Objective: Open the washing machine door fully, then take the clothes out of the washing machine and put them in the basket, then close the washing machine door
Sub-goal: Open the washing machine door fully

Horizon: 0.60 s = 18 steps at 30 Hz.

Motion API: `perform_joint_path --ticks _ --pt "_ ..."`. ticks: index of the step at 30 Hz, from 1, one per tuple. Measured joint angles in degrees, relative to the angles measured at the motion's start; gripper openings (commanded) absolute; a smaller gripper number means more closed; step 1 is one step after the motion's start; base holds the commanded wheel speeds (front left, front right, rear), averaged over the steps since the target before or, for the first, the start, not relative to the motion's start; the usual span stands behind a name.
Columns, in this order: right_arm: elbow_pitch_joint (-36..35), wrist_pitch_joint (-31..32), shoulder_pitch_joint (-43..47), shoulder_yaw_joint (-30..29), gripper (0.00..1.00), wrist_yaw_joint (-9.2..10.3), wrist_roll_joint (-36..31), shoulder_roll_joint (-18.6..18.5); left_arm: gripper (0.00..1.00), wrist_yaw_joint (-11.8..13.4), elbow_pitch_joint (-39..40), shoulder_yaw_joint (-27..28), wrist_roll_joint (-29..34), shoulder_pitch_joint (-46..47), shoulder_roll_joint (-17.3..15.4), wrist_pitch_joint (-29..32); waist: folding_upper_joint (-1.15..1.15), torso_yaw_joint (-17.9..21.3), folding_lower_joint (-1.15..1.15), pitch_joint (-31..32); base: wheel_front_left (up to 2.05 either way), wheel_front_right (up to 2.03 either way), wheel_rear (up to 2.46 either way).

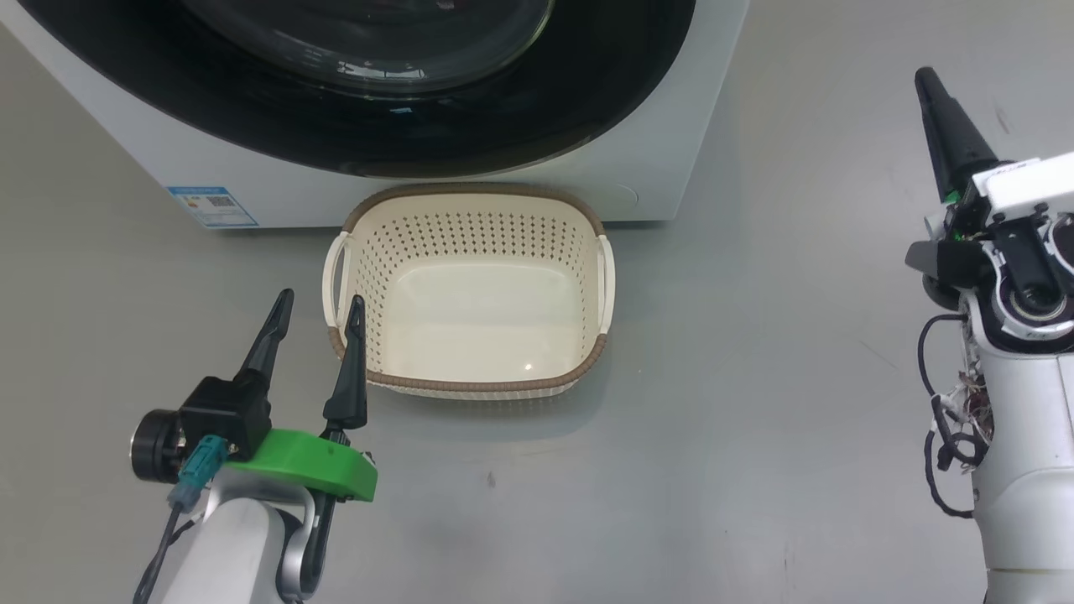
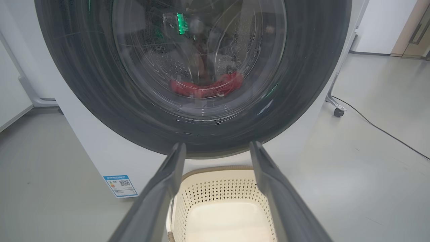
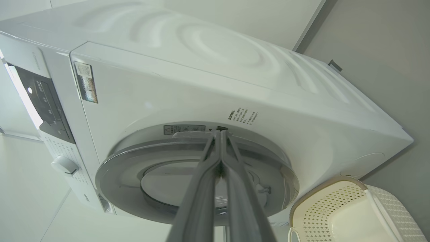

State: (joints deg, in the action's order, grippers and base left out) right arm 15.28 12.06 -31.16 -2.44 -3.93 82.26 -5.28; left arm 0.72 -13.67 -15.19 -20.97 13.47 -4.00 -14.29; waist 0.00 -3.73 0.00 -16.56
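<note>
The white washing machine fills the top of the head view. Its door, with a glossy black ring, sits slightly ajar from the front. Through the glass red clothes lie low in the steel drum. The cream basket stands on the floor right below the door, with nothing in it. My left gripper is open just left of the basket's near left corner, its fingers pointing at the door. My right gripper is shut on nothing, raised at the far right and aimed at the door's edge.
A blue label sticker marks the machine's lower left front. Grey floor spreads around the basket. A castor leg and a black cable lie to the machine's right. The control panel and knob are on the front.
</note>
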Motion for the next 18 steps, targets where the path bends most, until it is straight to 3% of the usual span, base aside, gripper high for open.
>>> perform_joint_path --ticks 8,18 --pt "0.7 4.3 -7.8 -0.2 0.00 0.67 2.6 -1.6 1.00 -0.5 0.4 -0.7 0.5 2.9 0.9 0.0 0.00 -2.7 0.00 -4.4 0.00 0.00 0.00" --pt "4.0 8.8 -19.2 -0.2 0.00 3.54 4.0 -4.4 1.00 -1.1 0.3 -2.3 0.6 6.0 1.5 -0.2 0.00 -7.2 0.00 -8.8 0.00 0.00 0.00"
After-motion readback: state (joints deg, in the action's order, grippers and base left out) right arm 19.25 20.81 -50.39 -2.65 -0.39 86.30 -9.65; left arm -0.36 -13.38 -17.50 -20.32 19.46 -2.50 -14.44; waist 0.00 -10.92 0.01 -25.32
